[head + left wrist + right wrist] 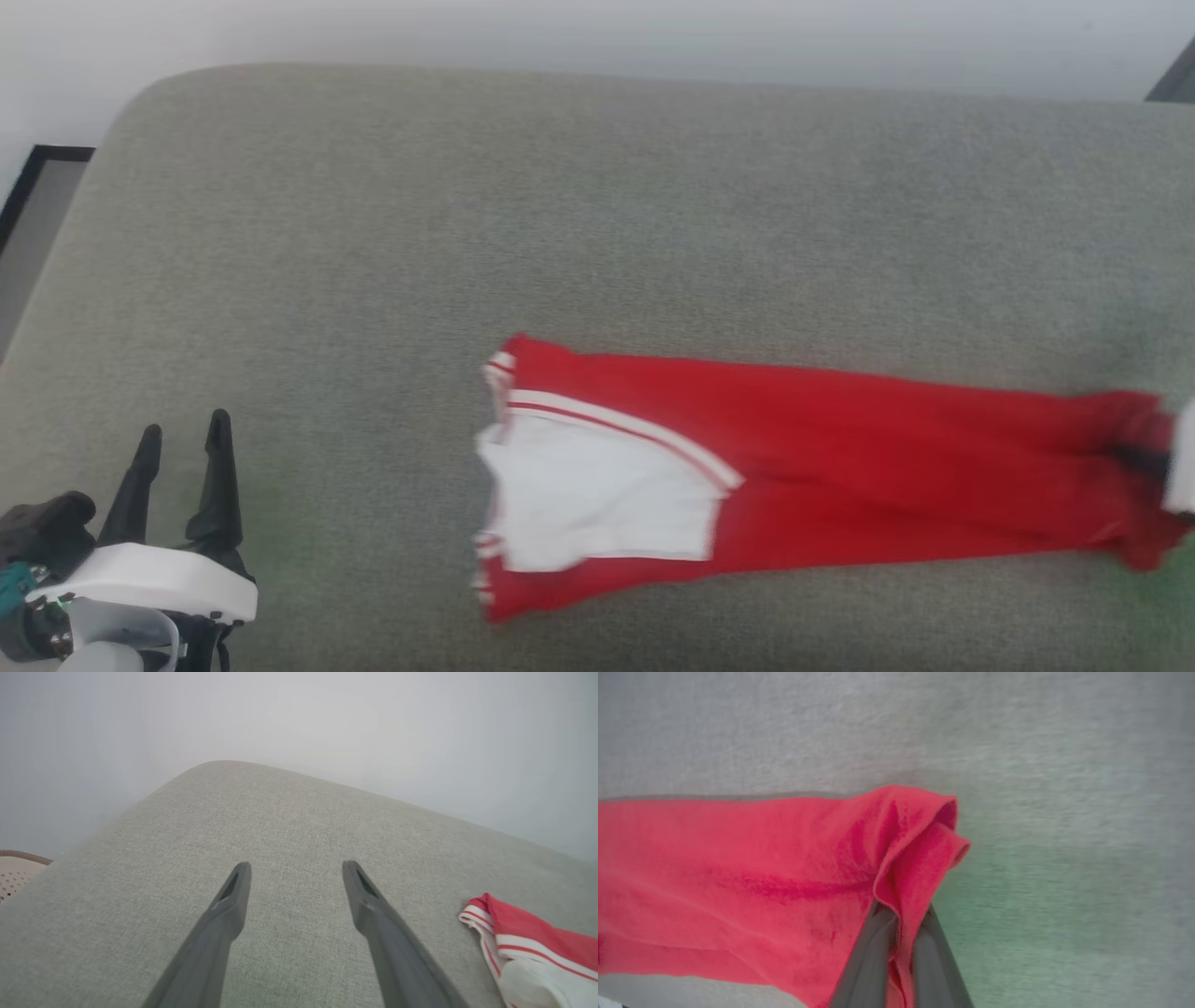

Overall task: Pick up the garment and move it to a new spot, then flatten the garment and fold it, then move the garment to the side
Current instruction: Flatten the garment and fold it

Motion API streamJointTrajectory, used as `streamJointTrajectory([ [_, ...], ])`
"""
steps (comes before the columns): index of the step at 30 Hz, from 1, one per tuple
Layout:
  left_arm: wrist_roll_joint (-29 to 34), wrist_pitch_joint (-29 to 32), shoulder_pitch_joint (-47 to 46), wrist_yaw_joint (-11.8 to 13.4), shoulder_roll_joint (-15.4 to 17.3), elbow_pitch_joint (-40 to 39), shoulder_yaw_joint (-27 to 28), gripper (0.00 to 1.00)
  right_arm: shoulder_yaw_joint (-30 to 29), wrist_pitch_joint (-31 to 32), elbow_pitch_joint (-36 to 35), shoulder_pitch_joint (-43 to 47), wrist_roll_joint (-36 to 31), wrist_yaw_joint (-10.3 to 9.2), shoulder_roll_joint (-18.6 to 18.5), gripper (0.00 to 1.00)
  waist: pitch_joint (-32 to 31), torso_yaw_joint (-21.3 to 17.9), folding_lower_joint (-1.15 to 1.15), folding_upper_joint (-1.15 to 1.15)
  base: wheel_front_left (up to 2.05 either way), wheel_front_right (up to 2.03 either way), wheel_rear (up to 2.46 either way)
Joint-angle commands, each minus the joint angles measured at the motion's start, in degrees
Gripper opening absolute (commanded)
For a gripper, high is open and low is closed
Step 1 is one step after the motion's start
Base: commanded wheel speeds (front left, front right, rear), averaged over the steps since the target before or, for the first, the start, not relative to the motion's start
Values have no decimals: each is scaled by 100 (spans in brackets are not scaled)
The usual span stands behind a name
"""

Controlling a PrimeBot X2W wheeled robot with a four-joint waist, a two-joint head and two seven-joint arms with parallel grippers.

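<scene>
In the head view the garment [840,467] lies stretched along the cushion [373,233], near right, well apart from the open left tool [184,425] at near left; in the left wrist view that tool gapes over bare cushion, the garment's striped end at right; in the right wrist view the right tool [903,910] pinches the garment's red edge.

A home-like room: a grey upholstered cushion [373,233] against a plain pale wall [597,28].

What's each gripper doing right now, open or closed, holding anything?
Left gripper: open, holding nothing.
Right gripper: shut on the red end of the garment.
</scene>
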Motion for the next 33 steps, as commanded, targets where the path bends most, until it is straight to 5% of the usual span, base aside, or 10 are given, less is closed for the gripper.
streamJointTrajectory([
  [1, 65, -24, -45, -46, -43, 25, 63, 100, -95, -65, 69, -111, -65, 0, -105, 0, 36, -50, 0, 0, 0, 0, 0],
  [7, 385, -24, -217, -277, -316, 102, 369, 100, -582, -273, 647, -402, -409, 0, -556, 0, 134, -238, 0, 0, 0, 0, 0],
  [14, 613, -24, -317, -392, -475, 136, 531, 100, -497, -330, 913, -670, -587, 0, -496, 0, 161, -426, 0, 0, 0, 0, 0],
  [24, 685, -24, -282, -439, -537, 150, 682, 100, 316, 128, -733, -289, 124, 1, 100, 0, 82, -549, 0, 0, 0, 0, 0],
  [33, 596, -24, -386, -446, -509, 163, 423, 100, 1332, 347, -1842, -258, 259, 1, 888, 0, 7, -277, 0, 0, 0, 0, 0],
])
